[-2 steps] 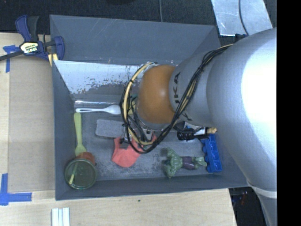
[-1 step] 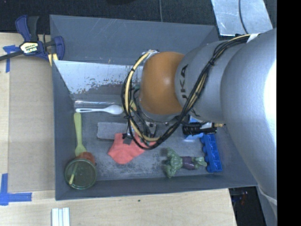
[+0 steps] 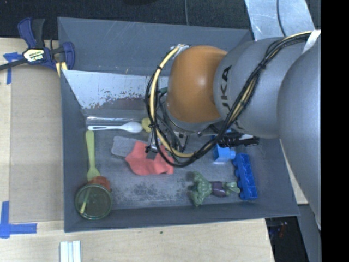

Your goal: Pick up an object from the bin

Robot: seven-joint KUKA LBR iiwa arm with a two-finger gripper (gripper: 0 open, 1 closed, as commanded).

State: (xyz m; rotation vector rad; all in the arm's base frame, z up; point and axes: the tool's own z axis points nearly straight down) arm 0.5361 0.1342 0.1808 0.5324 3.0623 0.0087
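Observation:
My gripper [image 3: 155, 145] hangs under the arm's orange cover at the middle of the bin, low over the upper edge of a crumpled red cloth [image 3: 146, 162]. A small grey flat piece [image 3: 122, 146] lies just left of the cloth. A white plastic spoon [image 3: 118, 127] lies left of the gripper near the back wall, with a small yellow thing [image 3: 146, 125] at its bowl end. Much of the gripper is hidden by the cover and cables.
A yellow-green stick [image 3: 90, 150] with an orange end and a round green lid [image 3: 94, 201] lie at the front left. A green toy figure [image 3: 205, 190], a long blue brick [image 3: 245, 177] and a small blue block [image 3: 223, 153] lie at the front right.

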